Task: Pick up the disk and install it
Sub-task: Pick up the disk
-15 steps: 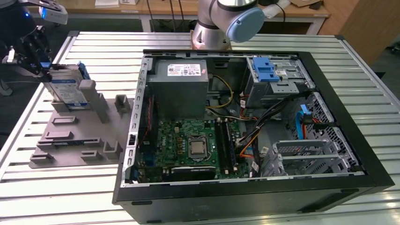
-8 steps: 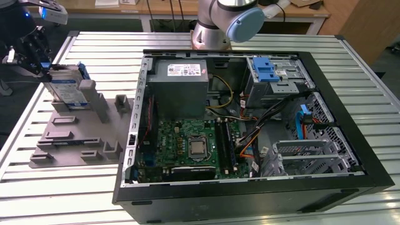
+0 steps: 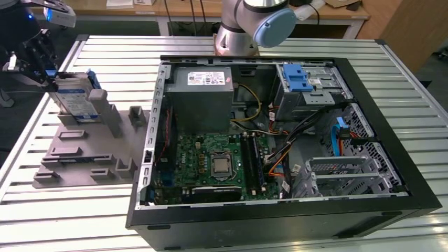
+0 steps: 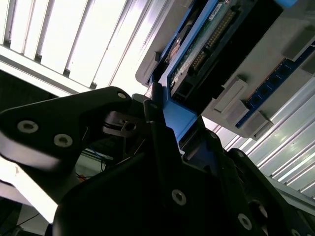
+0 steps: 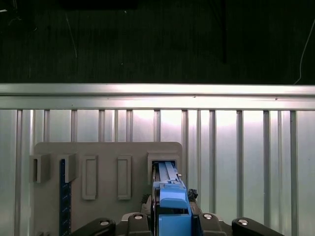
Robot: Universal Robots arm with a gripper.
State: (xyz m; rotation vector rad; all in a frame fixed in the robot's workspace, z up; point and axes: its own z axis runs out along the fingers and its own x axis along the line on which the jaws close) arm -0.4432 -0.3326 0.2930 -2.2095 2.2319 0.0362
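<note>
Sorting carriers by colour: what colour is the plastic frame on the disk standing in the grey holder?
Blue, clearest on the disk in the first wrist view.

Slatted aluminium table [image 3: 63, 220], wooden desks [image 3: 189, 11] behind (possibly a workshop), dark floor [image 3: 10, 131].
</note>
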